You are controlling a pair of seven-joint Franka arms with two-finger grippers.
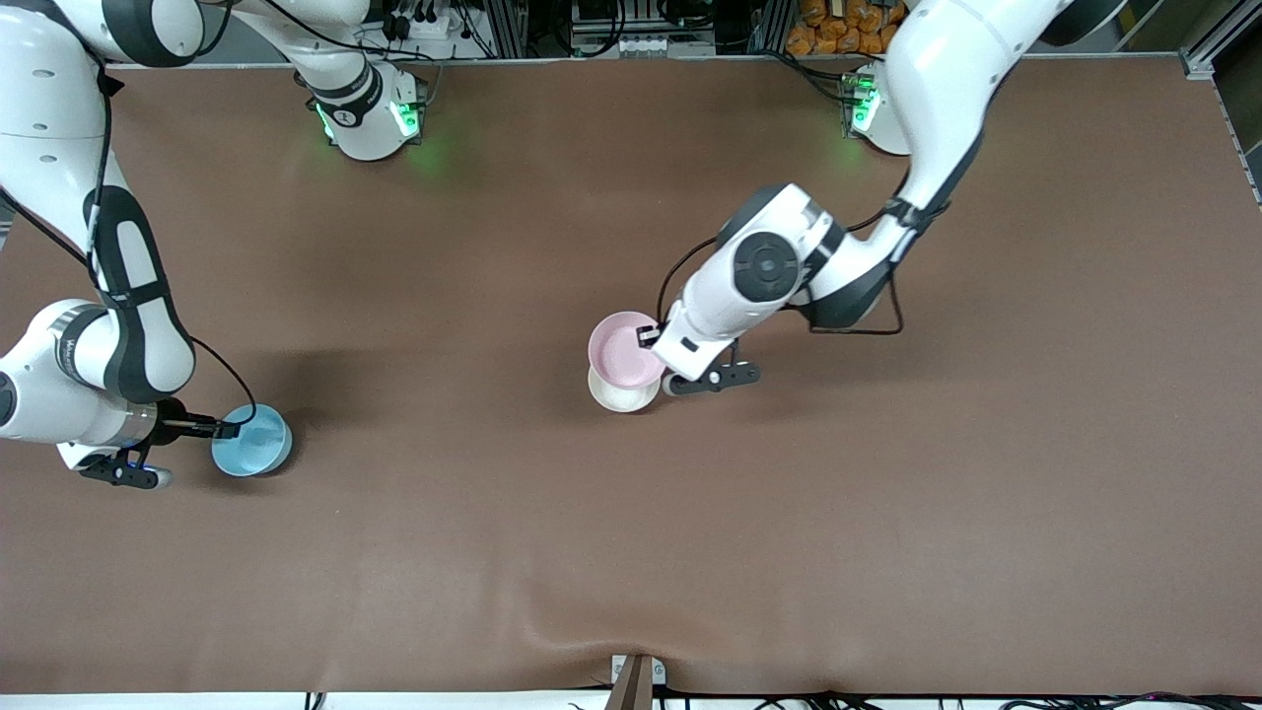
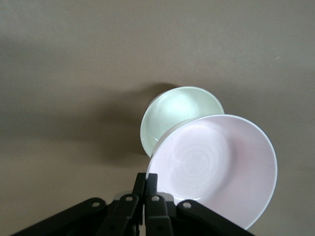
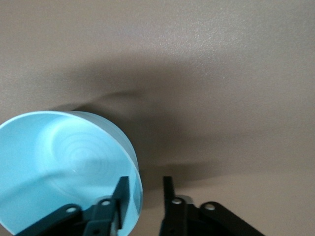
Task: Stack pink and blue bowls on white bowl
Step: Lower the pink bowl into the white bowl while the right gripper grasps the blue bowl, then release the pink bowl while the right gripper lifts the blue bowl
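While the left gripper (image 1: 653, 336) hangs over the middle of the brown bench (image 1: 887, 493), it's clamped onto the rim of the pink bowl (image 1: 623, 348), pinching the edge at roughly the bowl's 3 o'clock in the front view. That bowl is up in the air and tipped a bit, sitting over the white bowl (image 1: 621, 393) but off-centre, so the white one peeks out at the pink one's 6 o'clock. From the left wrist view you can see the pink bowl (image 2: 216, 164) overlapping the white bowl (image 2: 177, 115) with the fingers (image 2: 150, 194) closed on its rim. Way over toward the right arm's end of the bench, the right gripper (image 1: 225, 429) has one finger inside the blue bowl (image 1: 252, 441) and one outside, at the bowl's 9 o'clock; the right wrist view shows them straddling the wall of the blue bowl (image 3: 64, 167) with a gap left, so not clenched.
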